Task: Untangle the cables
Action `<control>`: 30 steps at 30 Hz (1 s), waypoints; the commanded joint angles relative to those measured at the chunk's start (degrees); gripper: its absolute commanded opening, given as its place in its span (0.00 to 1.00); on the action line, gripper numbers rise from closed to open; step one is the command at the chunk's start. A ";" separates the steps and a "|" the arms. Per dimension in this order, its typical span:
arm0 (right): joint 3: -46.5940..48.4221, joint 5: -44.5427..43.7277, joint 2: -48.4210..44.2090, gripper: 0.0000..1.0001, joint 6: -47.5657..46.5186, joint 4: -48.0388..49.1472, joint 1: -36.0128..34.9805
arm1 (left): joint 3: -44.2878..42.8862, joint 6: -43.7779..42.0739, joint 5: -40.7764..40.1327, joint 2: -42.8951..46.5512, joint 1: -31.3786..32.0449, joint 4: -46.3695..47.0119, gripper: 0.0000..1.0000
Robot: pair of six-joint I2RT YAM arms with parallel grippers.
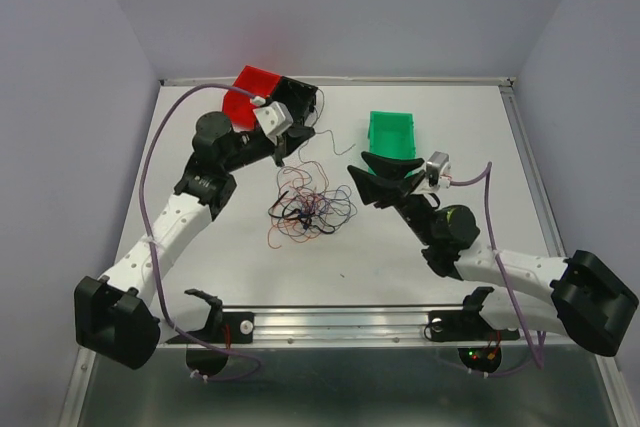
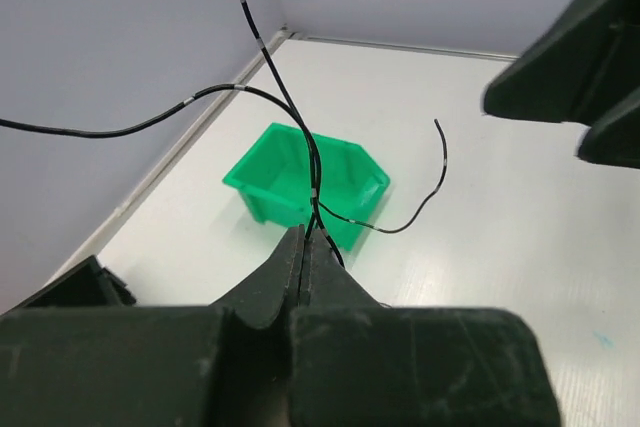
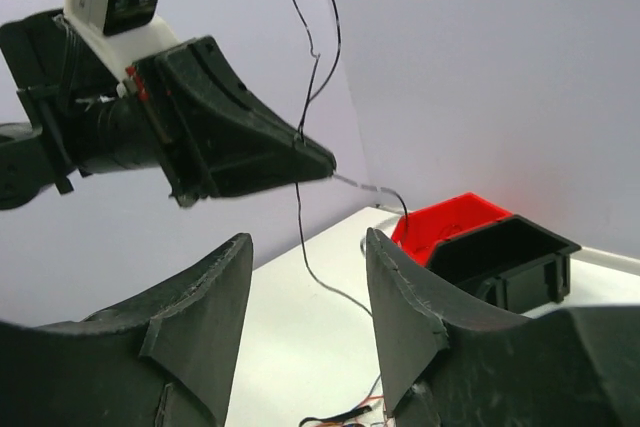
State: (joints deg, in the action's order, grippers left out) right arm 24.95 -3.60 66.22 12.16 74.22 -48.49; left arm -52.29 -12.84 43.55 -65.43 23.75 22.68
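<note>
2 arms are seen over a white table (image 1: 450, 257). The left gripper (image 2: 305, 239) is raised above the table with its jaws pressed together, and 1 black cable (image 2: 262, 40) is pinched between them. From the tips the strand arcs upward and hangs down in loose curves.

The right gripper (image 3: 308, 242) is held with its 2 fingers (image 3: 205, 292) spread apart and nothing between them. It is pointed at the left gripper, and the black cable dangles in front of the gap.

The other cables (image 1: 312, 209), red, orange, black and blue, are left in 1 tangled heap at the table's middle, between the 2 grippers; the strands cannot be counted.

3 bins are counted: 1 red bin (image 1: 250, 92) and 1 black bin (image 1: 297, 97) side by side at the far edge, and 1 green bin (image 1: 392, 134) apart to their right.
</note>
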 commanded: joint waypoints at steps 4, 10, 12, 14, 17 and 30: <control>-2.80 -6.42 -3.11 0.55 -3.11 4.10 -0.47 | -15.98 0.80 -0.66 -5.66 -7.31 -10.62 0.00; -3.59 -8.00 -4.08 0.55 -3.64 3.92 -0.38 | -33.20 0.01 1.79 -13.66 -11.00 -21.86 0.00; -3.68 -8.53 -4.16 0.55 -3.81 3.92 -0.47 | -38.83 0.62 2.24 -16.74 -13.02 -23.89 0.00; -3.77 -9.15 -4.08 0.55 -4.08 3.83 -0.46 | -41.74 2.20 2.50 -19.29 -15.13 -24.96 0.00; -3.86 -9.50 -3.81 0.55 -4.34 3.83 -0.47 | -48.32 4.66 3.12 -23.58 -17.50 -26.28 0.00; -1.32 -8.27 2.94 0.72 -6.53 -3.45 -0.47 | -72.60 7.74 4.09 -38.19 -28.49 -30.24 0.00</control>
State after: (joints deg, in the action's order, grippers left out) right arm 21.80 -11.92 66.39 7.57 73.69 -48.51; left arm -120.70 -6.00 46.81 -104.31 -3.29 -8.88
